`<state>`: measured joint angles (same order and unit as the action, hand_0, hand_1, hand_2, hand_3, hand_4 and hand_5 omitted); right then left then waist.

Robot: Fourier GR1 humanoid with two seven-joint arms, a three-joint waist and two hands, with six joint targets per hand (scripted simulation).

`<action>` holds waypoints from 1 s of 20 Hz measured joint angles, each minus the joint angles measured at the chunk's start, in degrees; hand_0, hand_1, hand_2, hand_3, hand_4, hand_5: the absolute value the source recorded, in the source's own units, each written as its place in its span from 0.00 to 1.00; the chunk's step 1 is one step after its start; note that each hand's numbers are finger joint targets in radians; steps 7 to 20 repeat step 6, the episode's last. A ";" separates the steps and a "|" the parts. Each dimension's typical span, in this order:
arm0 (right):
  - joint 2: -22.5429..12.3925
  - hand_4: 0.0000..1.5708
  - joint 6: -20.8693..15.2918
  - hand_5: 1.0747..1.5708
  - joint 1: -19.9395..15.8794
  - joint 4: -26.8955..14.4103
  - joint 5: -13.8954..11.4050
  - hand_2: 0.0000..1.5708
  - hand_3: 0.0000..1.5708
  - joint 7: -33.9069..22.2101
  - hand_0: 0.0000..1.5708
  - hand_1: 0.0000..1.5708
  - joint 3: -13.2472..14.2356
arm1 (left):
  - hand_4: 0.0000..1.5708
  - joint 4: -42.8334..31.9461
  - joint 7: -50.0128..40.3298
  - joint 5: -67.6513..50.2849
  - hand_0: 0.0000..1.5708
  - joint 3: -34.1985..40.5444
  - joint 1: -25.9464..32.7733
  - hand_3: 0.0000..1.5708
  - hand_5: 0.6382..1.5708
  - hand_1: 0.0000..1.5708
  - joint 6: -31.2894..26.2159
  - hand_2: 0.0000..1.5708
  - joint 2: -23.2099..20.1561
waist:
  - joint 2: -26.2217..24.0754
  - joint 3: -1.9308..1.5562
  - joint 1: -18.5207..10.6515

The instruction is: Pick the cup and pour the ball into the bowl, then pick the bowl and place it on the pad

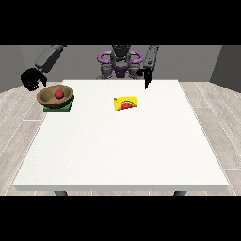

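Note:
A brown wooden bowl [55, 96] rests on a dark green pad [57, 108] at the table's left edge, and a red ball [59, 94] lies inside it. A yellow cup [126, 103] with a watermelon picture lies on its side near the table's middle. The hand at the view's left [33, 79] hovers off the table's left side, just up and left of the bowl, its fingers curled and holding nothing. The hand at the view's right [146, 79] hangs above the table's far edge with fingers pointing straight down, holding nothing.
The white table [122, 146] stretches wide toward the camera. The robot's torso [120, 63] stands behind the far edge. Wooden floor surrounds the table.

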<state>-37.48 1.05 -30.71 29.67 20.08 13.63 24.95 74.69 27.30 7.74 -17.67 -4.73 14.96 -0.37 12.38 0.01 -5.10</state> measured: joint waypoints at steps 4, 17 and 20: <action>-0.72 0.45 3.02 0.09 -1.27 1.18 0.07 0.36 0.45 -3.94 0.00 0.00 -1.40 | 0.77 -3.99 2.32 -2.11 0.00 -3.99 1.03 0.00 0.75 0.00 4.75 0.00 0.23 | -2.17 0.01 1.47; -1.26 0.45 4.76 0.00 -0.58 1.52 0.10 0.37 0.48 -4.67 0.00 0.00 -1.75 | 0.77 -4.36 1.35 -3.06 0.00 -5.51 1.19 0.00 0.75 0.00 6.10 0.00 0.28 | -3.69 0.00 2.30; -1.26 0.45 4.76 0.00 -0.58 1.52 0.10 0.37 0.48 -4.67 0.00 0.00 -1.75 | 0.77 -4.36 1.35 -3.06 0.00 -5.51 1.19 0.00 0.75 0.00 6.10 0.00 0.28 | -3.69 0.00 2.30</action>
